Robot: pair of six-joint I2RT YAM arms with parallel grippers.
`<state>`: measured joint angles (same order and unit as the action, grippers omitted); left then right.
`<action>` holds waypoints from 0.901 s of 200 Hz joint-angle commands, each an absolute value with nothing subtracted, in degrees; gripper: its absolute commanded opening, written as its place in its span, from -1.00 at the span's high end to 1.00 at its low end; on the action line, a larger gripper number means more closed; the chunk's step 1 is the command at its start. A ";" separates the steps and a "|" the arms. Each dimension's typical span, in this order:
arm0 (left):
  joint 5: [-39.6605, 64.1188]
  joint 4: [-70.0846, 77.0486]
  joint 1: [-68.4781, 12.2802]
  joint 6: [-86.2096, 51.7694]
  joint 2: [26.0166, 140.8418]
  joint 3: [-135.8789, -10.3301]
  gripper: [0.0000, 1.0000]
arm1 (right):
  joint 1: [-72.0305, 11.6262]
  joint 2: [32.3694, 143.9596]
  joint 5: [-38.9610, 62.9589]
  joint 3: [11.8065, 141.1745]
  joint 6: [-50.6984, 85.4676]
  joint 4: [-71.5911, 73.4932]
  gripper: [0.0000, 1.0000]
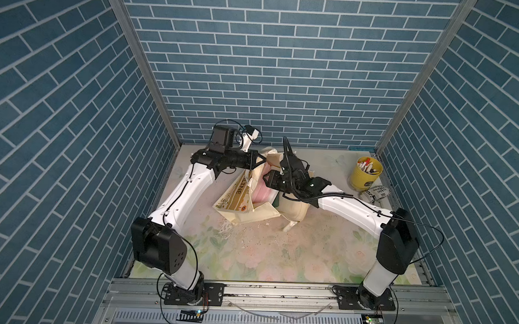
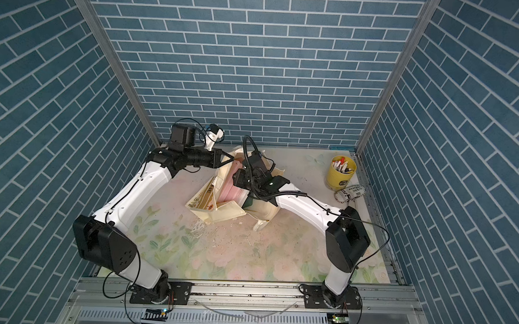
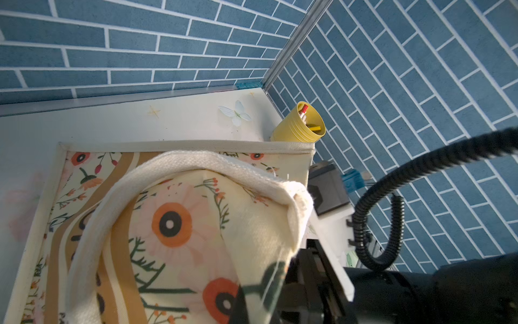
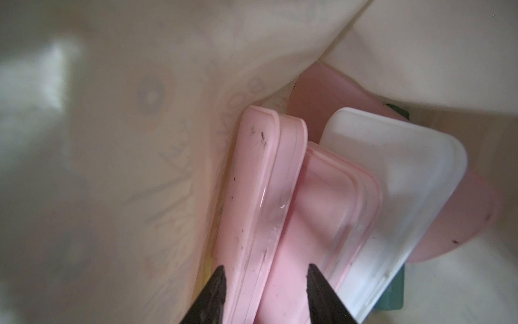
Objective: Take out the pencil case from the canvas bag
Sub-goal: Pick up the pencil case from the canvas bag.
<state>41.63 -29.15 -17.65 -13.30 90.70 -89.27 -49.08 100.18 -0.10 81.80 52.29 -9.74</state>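
Reaching into the canvas bag point(image 1: 236, 196), toward 9 o'clock, for the pencil case point(image 4: 252, 196) inside.
Looks hard, light, probably slippery: pinch across the narrow rim. Pinning bag cloth in the pressed-together left gripper point(image 1: 260, 162); straddling the case with the right gripper point(image 4: 266, 277), clamp unclear.

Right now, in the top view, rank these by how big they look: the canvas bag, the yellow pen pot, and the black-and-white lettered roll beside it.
In a top view:
1. canvas bag, largest, even with part hidden.
2. yellow pen pot.
3. black-and-white lettered roll, slightly smaller than the pot.
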 commanded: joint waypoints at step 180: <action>47.74 -23.56 -17.79 -16.80 89.91 -87.98 1.00 | -47.50 109.15 10.21 81.90 63.69 9.51 0.12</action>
